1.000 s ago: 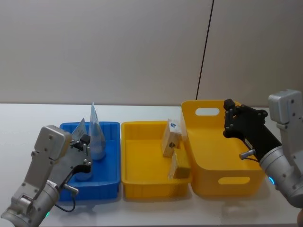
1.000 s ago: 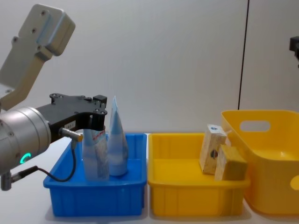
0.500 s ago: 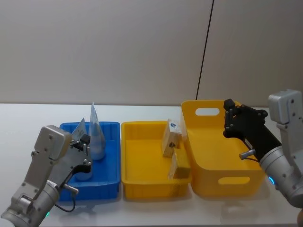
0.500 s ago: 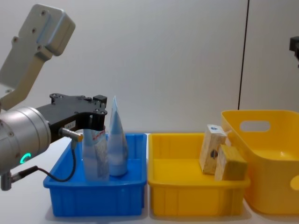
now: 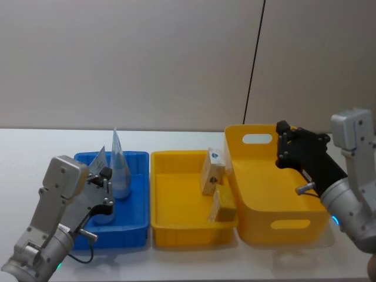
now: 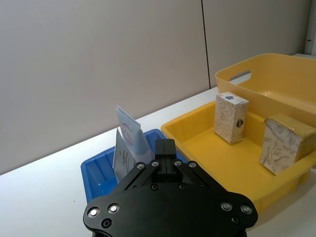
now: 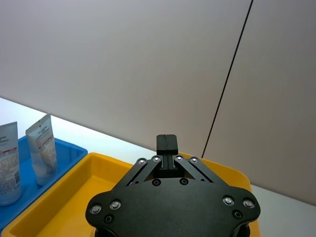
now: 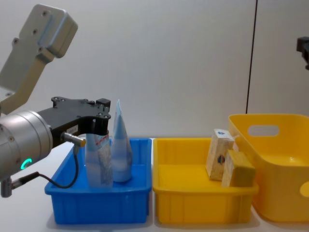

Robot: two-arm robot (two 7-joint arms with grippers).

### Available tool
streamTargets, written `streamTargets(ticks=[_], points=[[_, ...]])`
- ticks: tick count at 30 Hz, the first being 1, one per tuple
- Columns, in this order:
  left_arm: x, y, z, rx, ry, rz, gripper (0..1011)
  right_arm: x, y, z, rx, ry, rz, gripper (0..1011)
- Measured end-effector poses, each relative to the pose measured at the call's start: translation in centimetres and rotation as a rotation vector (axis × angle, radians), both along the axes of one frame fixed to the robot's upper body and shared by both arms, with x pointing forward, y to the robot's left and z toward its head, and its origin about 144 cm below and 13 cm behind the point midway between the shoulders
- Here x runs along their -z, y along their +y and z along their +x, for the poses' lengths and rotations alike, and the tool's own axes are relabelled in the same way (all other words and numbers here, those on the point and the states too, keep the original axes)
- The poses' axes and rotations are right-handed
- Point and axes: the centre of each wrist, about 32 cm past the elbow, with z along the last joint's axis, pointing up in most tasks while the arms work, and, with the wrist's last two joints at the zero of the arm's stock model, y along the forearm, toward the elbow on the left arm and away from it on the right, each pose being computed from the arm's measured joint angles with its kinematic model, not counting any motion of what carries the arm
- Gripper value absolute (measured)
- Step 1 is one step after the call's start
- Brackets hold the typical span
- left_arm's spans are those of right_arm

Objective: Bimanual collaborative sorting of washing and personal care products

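Two pale blue squeeze tubes stand upright in the blue bin [image 5: 136, 156], both with printed labels with red marks [image 8: 99, 162]. My left gripper [image 5: 106, 174] hovers just beside the left tube, fingers shut with nothing between them, as the left wrist view shows [image 6: 165, 148]. Two tan boxes lean in the middle yellow tray [image 5: 176, 230]: a blue-marked one [image 5: 212, 170] and a plain one [image 5: 224, 203]. My right gripper [image 5: 283, 134] hangs above the large yellow bin [image 5: 282, 230], shut and empty [image 7: 167, 142].
The three containers stand side by side on a white table [image 5: 35, 153], blue at the left, large yellow bin at the right. A grey wall with a dark vertical seam [image 5: 254, 64] rises behind. Bare table lies to the left of the blue bin.
My right gripper has shifted slightly to the left above the large yellow bin. The left gripper, tubes and boxes have not moved.
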Motion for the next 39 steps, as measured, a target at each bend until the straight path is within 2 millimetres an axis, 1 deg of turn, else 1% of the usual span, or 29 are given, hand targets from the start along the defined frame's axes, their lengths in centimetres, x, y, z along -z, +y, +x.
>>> streamTargets(ticks=[5,7,9,12,13,15,16,18,20,26,27,28,30,31,32,33,34,35,36,39], points=[[0.0,0.0,0.0,0.000,0.000,0.000,0,-0.4,-0.1,1.5,-0.023,-0.007,-0.011,0],[0.0,0.0,0.0,0.000,0.000,0.000,0,-0.5,-0.1,1.7,-0.028,-0.008,-0.014,0],[0.0,0.0,0.0,0.000,0.000,0.000,0,-0.6,-0.2,2.1,-0.034,-0.009,-0.018,74],[0.0,0.0,0.0,0.000,0.000,0.000,0,-0.8,-0.2,2.4,-0.039,-0.011,-0.021,123],[0.0,0.0,0.0,0.000,0.000,0.000,0,-0.8,-0.2,2.6,-0.042,-0.011,-0.022,174],[0.0,0.0,0.0,0.000,0.000,0.000,0,-0.9,-0.2,2.8,-0.046,-0.012,-0.025,214],[0.0,0.0,0.0,0.000,0.000,0.000,0,-0.9,-0.2,2.9,-0.047,-0.013,-0.025,268],[0.0,0.0,0.0,0.000,0.000,0.000,0,-1.0,-0.2,3.0,-0.049,-0.014,-0.026,304],[0.0,0.0,0.0,0.000,0.000,0.000,0,-1.0,-0.2,3.2,-0.052,-0.014,-0.028,386],[0.0,0.0,0.0,0.000,0.000,0.000,0,-1.1,-0.2,3.4,-0.055,-0.013,-0.032,570],[0.0,0.0,0.0,0.000,0.000,0.000,0,-1.1,-0.2,3.4,-0.056,-0.012,-0.033,627],[0.0,0.0,0.0,0.000,0.000,0.000,0,-1.2,-0.2,3.5,-0.058,-0.007,-0.038,627],[0.0,0.0,0.0,0.000,0.000,0.000,0,-1.3,-0.1,3.7,-0.062,0.004,-0.048,711],[0.0,0.0,0.0,0.000,0.000,0.000,0,-1.3,-0.1,3.8,-0.066,0.009,-0.053,733],[0.0,0.0,0.0,0.000,0.000,0.000,0,-1.3,-0.1,3.8,-0.066,0.009,-0.053,733],[0.0,0.0,0.0,0.000,0.000,0.000,0,-1.4,0.0,3.9,-0.071,0.019,-0.061,794],[0.0,0.0,0.0,0.000,0.000,0.000,0,-1.5,0.0,4.0,-0.075,0.028,-0.066,813],[0.0,0.0,0.0,0.000,0.000,0.000,0,-1.5,0.1,4.2,-0.081,0.041,-0.073,869],[0.0,0.0,0.0,0.000,0.000,0.000,0,-1.5,0.1,4.3,-0.085,0.048,-0.077,904],[0.0,0.0,0.0,0.000,0.000,0.000,0,-1.7,0.3,4.7,-0.103,0.079,-0.090,934]])
